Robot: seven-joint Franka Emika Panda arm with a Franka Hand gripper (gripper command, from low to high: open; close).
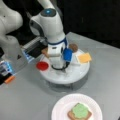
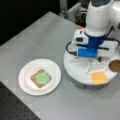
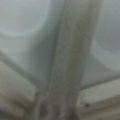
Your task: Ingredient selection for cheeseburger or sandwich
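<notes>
The gripper (image 2: 90, 65), jaw state impossible to tell, is low over the tray (image 1: 75, 75), tomato (image 1: 42, 66) and cheese (image 2: 99, 78) flanking it, sandwich (image 2: 41, 78) well away; it could jostle neighbouring pieces.

A round tray (image 1: 75, 75) sits on the tabletop (image 1: 25, 100), with the plate (image 1: 62, 105) near it, toward a front view's bottom. On the plate lies a bread slice (image 1: 71, 115) with lettuce (image 1: 80, 110) on top. The robot's hand (image 2: 91, 58) is down over the tray's middle. On the tray's edge rest the cheese (image 1: 84, 58), patty (image 1: 73, 47) and tomato (image 1: 42, 66), spread around the hand.
</notes>
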